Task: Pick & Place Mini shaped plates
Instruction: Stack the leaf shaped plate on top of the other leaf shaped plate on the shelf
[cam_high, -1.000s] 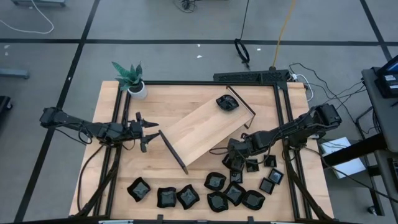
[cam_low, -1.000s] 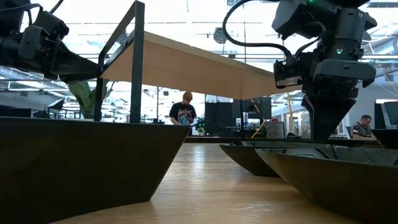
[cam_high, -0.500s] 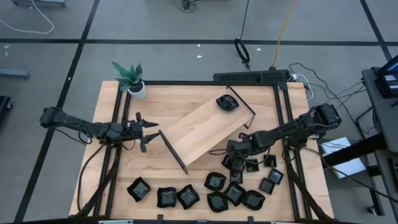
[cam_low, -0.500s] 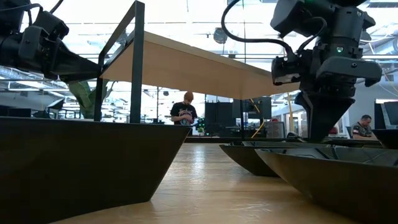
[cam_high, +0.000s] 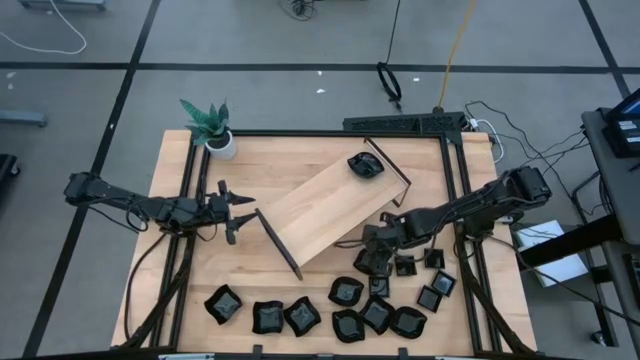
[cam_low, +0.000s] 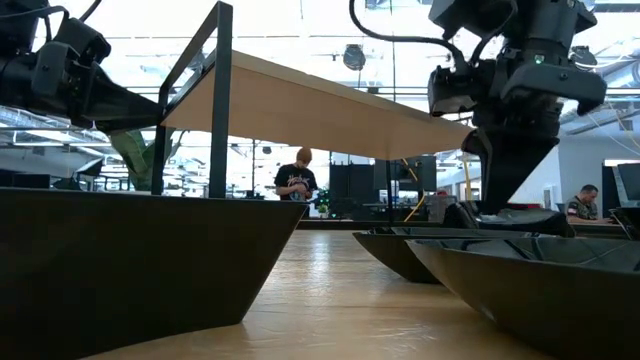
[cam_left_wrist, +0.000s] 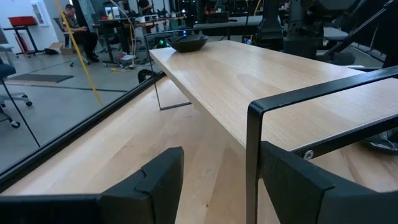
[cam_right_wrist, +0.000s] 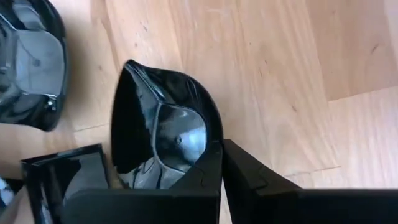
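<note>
**Right tool clamped on a plate rim, just off the tray's low edge**

Right tool (cam_high: 372, 262) was closed on the rim of one wavy-edged mini plate (cam_right_wrist: 165, 134), pinching its edge between both fingers (cam_right_wrist: 249, 180). Low view showed that plate tilted, hanging under the tool (cam_low: 510, 195). It sat just beside the wooden tray (cam_high: 325, 205), on the side facing the plate cluster.

Left tool (cam_high: 237, 210) was open, fingers (cam_left_wrist: 155, 180) spread, nothing between them, just beside the tray's near black end rail (cam_left_wrist: 252, 149).

One plate (cam_high: 365, 165) rested on the tray, at the end far from the left tool. Remaining mini plates (cam_high: 378, 312) lay on the tabletop (cam_high: 200, 270) below the tray: a row of three (cam_high: 262, 315) under its left-tool end, a tighter group of rounded and small square ones (cam_high: 436, 290) around the right tool. Two more dishes (cam_right_wrist: 31, 62) lay near the held plate in the right wrist view.

Potted plant (cam_high: 212, 127) stood at the tabletop corner beyond the tray.
</note>
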